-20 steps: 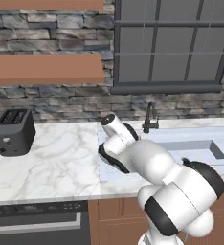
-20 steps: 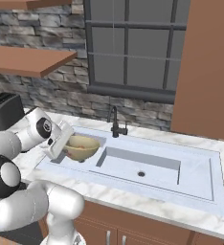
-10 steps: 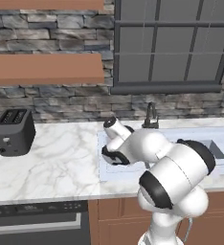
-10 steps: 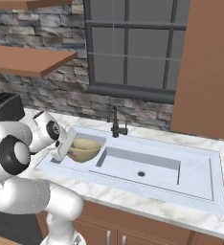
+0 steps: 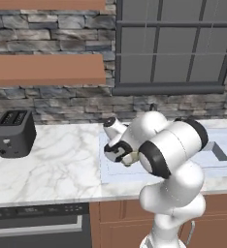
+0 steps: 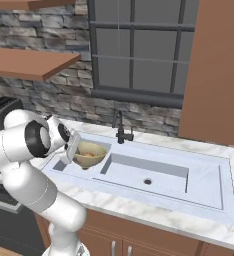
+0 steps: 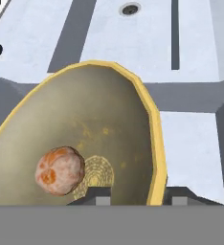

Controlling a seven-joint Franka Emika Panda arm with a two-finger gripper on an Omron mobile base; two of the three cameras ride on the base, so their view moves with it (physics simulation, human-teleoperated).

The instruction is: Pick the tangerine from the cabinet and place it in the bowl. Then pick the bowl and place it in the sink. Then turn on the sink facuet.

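the bowl (image 7: 85,139), dull gold-olive, sits in the shallow left compartment of the sink (image 6: 154,172), with the tangerine (image 7: 60,170) resting inside it at about eight o'clock from the bowl's centre. in the hand view the bowl's near rim runs between the two dark fingertips (image 7: 98,195), one tip inside the bowl, the other outside at its four o'clock edge. the gripper (image 7: 135,197) looks partly spread around that rim; i cannot tell whether it grips. to do this step well, any release should wait until the bowl rests flat. the black faucet (image 6: 120,127) stands at the bowl's one o'clock.
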